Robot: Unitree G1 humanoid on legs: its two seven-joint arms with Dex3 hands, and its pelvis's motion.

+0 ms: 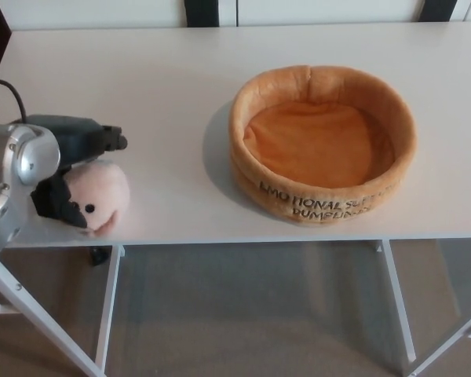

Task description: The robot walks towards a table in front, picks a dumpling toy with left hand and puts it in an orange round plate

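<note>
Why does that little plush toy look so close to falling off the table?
The dumpling toy sits right at the front left edge of the table, just inside it, under the robot's left hand. The orange plate is empty and looks fine. Nothing is spilled or damaged.

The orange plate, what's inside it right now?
Nothing shows inside the orange plate: only its bare orange fabric bottom. The near wall hides a thin strip of floor. The dumpling toy sits far left, at the left hand.

Left hand (pixel 71 169) wraps the pale dumpling toy (pixel 100 196) at the white table's (pixel 173 86) front-left edge. Orange plush plate (pixel 322 141) sits well apart, empty.
</note>
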